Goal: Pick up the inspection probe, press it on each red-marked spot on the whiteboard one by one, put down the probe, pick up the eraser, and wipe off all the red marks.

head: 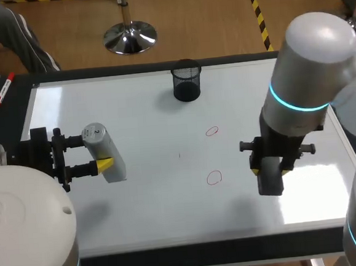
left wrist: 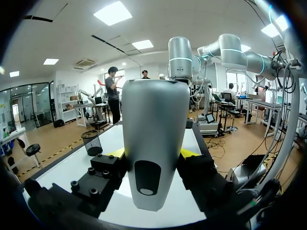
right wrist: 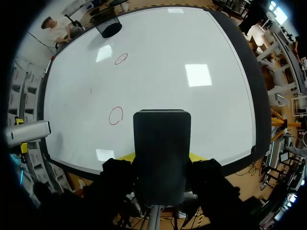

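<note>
Left hand (head: 96,152) clamped; right hand (head: 271,170) clamped.

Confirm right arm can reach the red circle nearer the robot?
Probably yes. The right claw, shut on the dark block eraser, hangs just beside that red circle; only bare whiteboard lies between. The left claw with the silver cylindrical probe is well clear.

1. You are working in a robotics lab, at a test bench rather than a home or office desk.
2. Two heavy grey-white robot arms flank the bench, the left arm (head: 25,225) and the right arm (head: 311,67), which has a glowing cyan ring at a joint.
3. A whiteboard (head: 171,207) lies flat as the work surface on a black-edged table (head: 206,254).
4. It bears hand-drawn red marks (head: 213,177), with a black mesh cup (head: 187,80) on it and a red marker (head: 4,89) lying on the table's edge.
</note>
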{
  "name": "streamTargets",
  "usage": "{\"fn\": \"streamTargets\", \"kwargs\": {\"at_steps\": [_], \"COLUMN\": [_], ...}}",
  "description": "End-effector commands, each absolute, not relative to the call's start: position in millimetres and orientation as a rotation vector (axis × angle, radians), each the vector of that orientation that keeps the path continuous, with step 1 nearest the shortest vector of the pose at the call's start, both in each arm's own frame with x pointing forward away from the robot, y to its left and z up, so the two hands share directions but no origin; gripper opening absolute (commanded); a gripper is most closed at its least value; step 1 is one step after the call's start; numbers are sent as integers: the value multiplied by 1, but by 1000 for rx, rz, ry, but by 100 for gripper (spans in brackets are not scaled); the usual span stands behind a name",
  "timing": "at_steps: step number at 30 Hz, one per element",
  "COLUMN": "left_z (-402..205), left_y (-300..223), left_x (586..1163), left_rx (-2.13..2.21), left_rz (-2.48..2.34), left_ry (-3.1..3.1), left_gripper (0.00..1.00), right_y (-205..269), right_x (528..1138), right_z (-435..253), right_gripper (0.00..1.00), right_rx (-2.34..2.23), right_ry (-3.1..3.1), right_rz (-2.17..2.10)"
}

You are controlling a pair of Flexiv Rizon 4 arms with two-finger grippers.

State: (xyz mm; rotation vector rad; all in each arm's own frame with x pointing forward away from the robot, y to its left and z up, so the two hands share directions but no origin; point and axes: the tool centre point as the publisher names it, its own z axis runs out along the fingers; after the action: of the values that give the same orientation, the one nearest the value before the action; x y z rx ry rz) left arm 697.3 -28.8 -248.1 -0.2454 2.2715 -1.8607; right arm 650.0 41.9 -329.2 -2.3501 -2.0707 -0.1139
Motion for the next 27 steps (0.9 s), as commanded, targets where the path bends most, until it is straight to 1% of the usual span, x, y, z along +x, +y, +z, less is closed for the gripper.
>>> {"fn": "streamTargets", "kwargs": {"at_steps": [1,15,27], "left_z": [-248,-248,-248], "left_y": [-29,-29,-29], "left_x": [697,697,697], "left_rx": [-244,-244,-244], "left_rz": [-1862,-1862,-1862], "left_ry": [2266,2266,2266], "left_gripper": [0,0,0], "right_y": [67,129,159], "right_x": [661,667,671], "right_z": [-338,-346,-368], "right_gripper": [0,0,0], "right_rx": [-2356,-2241,-2249], "right_ry": [-2095,-2166,-2120], "right_rz": [-38,-40,-20]}}
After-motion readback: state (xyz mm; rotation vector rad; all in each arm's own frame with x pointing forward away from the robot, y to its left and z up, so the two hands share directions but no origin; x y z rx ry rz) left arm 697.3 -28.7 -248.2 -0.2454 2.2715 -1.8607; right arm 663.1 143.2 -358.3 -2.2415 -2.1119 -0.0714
